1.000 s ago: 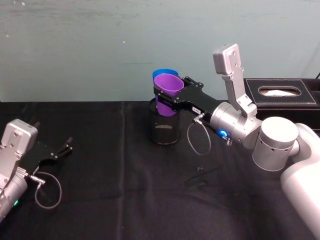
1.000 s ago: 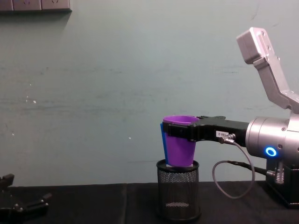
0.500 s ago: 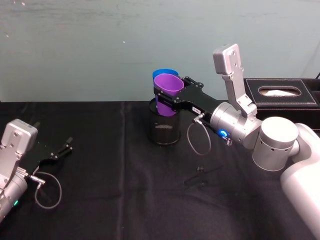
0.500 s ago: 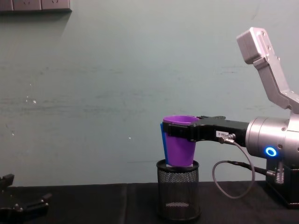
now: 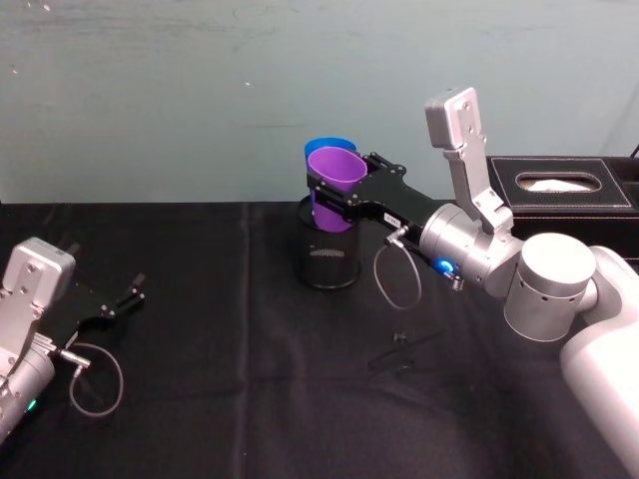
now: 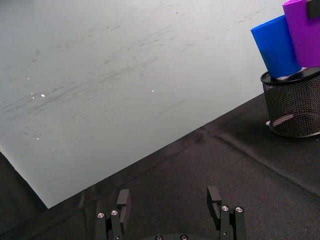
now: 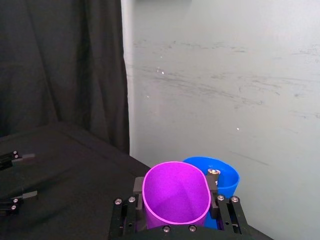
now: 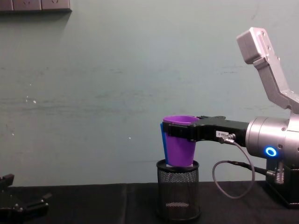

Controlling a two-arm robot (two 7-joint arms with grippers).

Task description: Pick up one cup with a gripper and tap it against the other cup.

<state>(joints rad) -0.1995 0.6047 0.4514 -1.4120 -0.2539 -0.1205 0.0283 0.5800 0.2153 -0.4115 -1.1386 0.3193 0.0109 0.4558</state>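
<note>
My right gripper [image 5: 334, 195] is shut on the purple cup [image 5: 334, 190], holding it by the rim above the black mesh holder [image 5: 326, 261]. The blue cup [image 5: 321, 148] stands in that holder just behind the purple cup, and the two appear to touch. In the chest view the purple cup [image 8: 180, 143] hides most of the blue cup [image 8: 162, 135]. The right wrist view looks down into the purple cup [image 7: 176, 194], squeezed oval between the jaws, with the blue cup [image 7: 222, 175] beside it. My left gripper [image 5: 125, 299] is held open above the table at the left, far from the cups.
A black tissue box [image 5: 564, 185] stands at the back right. A small black clip-like piece [image 5: 399, 354] lies on the black cloth in front of the holder. A pale wall closes the table's far side.
</note>
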